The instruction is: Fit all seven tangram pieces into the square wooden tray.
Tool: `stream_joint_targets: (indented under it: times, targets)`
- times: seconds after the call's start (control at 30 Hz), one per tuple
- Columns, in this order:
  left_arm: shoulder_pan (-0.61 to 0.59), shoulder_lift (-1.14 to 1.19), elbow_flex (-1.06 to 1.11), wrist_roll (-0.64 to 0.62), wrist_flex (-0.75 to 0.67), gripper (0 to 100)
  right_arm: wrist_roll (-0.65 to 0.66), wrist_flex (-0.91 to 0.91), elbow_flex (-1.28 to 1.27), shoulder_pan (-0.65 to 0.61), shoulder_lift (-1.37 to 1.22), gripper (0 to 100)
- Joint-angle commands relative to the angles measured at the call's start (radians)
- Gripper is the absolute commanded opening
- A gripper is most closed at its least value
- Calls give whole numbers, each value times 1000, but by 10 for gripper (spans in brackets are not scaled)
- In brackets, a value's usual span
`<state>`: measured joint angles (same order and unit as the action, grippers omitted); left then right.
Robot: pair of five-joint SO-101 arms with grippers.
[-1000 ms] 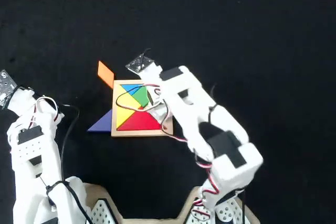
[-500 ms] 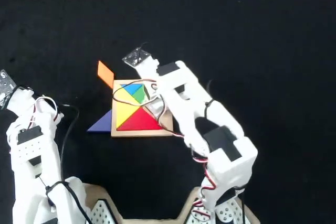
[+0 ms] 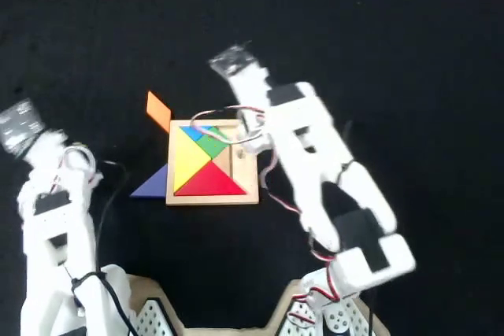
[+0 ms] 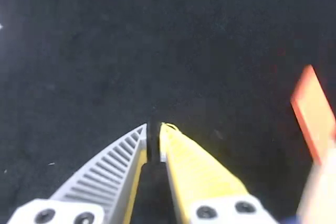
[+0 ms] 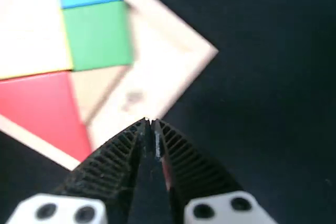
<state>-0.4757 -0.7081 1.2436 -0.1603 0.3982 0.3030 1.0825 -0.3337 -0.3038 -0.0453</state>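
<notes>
The right gripper [image 5: 148, 123], fingers pressed together with nothing clearly held, hangs above the tray's [image 3: 250, 164] bare side strip. Dipping lower could jolt the seated pieces [image 3: 197, 167] loose. The left gripper [image 4: 156, 126], closed and empty, sits well left of the tray. Count: one tray, five pieces inside, two outside. The orange piece [image 3: 158, 110] lies near the tray's far-left corner and the blue triangle [image 3: 150, 185] lies against its left edge.

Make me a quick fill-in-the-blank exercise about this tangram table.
The orange parallelogram piece lies ___ the square wooden tray.
In the tray, the large red triangle borders a large ___ one.
The right pincer is ___.
Missing words: outside; yellow; shut.
</notes>
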Motion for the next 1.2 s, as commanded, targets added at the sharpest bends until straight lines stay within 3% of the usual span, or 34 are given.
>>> stream_joint_targets:
  times: [0.0, 0.17, 0.23, 0.43, 0.53, 0.63, 0.77, 1.03, 1.17]
  targets:
    - [143, 64, -260, 143, 330, 70, -2, -130, -74, 80, 76, 11]
    - [240, 302, -556, 557, 638, 66, -2, -281, -170, 155, 62, 11]
    - [242, 379, -638, 603, 721, 65, -2, -311, -174, 170, 51, 11]
    - [255, 437, -679, 557, 589, 77, -3, -390, -171, 175, -8, 11]
    - [288, 442, -684, 559, 568, 166, 0, -396, -168, 175, -33, 11]
    - [317, 446, -696, 549, 451, 261, 0, -396, -160, 172, -44, 11]
    - [338, 532, -756, 425, 331, 266, 2, -396, -148, 175, -59, 11]
    - [297, 807, -938, 396, 338, 259, 3, -416, -148, 176, -71, 11]
    - [309, 908, -1029, 249, 341, 217, 3, -416, -148, 176, -71, 11]
